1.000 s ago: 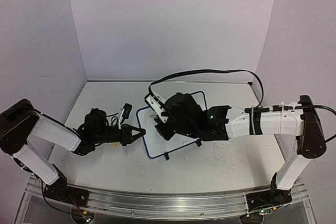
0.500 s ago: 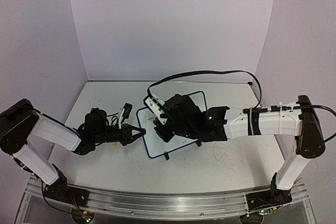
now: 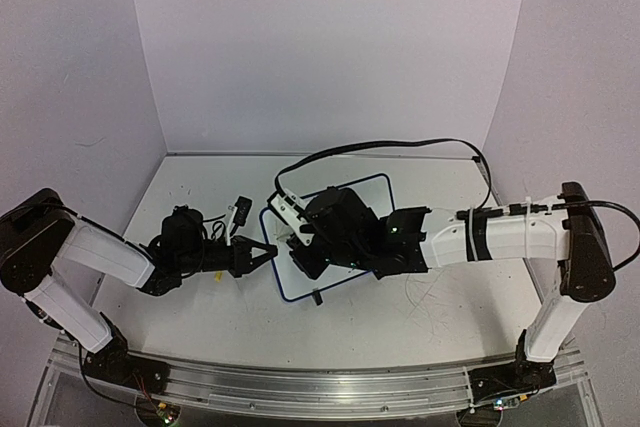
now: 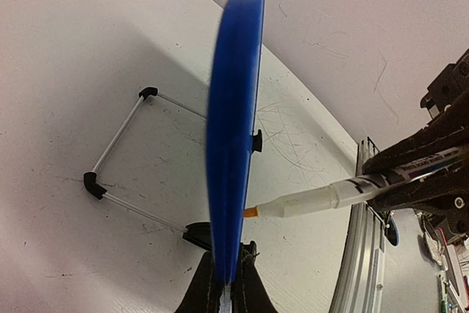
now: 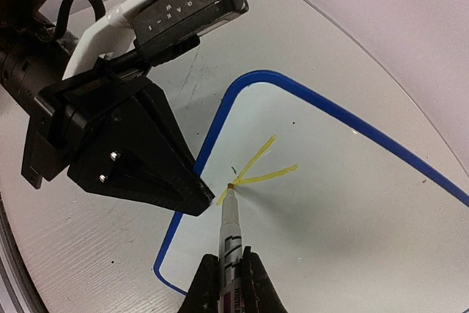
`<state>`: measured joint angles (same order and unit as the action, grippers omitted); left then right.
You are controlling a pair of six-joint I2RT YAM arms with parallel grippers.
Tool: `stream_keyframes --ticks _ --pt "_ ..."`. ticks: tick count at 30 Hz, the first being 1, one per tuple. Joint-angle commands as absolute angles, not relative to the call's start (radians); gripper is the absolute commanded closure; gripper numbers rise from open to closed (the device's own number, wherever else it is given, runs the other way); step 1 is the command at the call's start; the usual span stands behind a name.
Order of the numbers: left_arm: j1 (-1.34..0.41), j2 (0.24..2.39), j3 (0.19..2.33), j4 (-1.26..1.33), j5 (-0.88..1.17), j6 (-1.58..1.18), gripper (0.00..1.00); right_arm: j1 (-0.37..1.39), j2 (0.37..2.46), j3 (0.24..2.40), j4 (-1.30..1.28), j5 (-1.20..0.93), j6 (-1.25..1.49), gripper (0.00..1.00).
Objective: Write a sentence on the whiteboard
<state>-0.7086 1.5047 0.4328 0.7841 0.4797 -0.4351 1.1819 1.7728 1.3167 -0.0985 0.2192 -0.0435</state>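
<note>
The whiteboard [image 3: 372,190] with its blue frame lies tilted in the middle of the table. My left gripper [image 3: 262,252] is shut on its left edge, seen edge-on in the left wrist view [image 4: 234,108]; the gripper [image 4: 226,287] clamps the frame. My right gripper [image 3: 300,249] is over the board's left part, shut [image 5: 229,276] on a marker [image 5: 231,229]. The marker's orange tip touches the board [image 5: 352,203]. Of the sentence, only two or three yellow strokes [image 5: 260,170] show, meeting at the tip. The marker also shows in the left wrist view [image 4: 315,199].
The board's black wire stand feet [image 4: 91,181] rest on the scuffed tabletop. A metal rail [image 4: 363,254] runs along the near table edge. The right arm's black cable [image 3: 380,145] loops above the board. The left gripper's black fingers [image 5: 139,159] lie close beside the marker tip.
My right gripper has shifted a little left and nearer over the board with the marker. The left arm and the board have not moved.
</note>
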Motion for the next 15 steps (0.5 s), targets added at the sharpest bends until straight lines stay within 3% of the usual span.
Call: stream_keyframes --ticks 1,15 --pt "-0.719 1.485 0.461 0.753 0.473 -0.41 1.0 1.179 1.787 1.347 -0.107 0.259 -0.023 1.0" --pt "-0.719 1.48 0.459 0.749 0.469 -0.41 1.0 1.179 1.754 1.304 -0.118 0.328 -0.011 1.0"
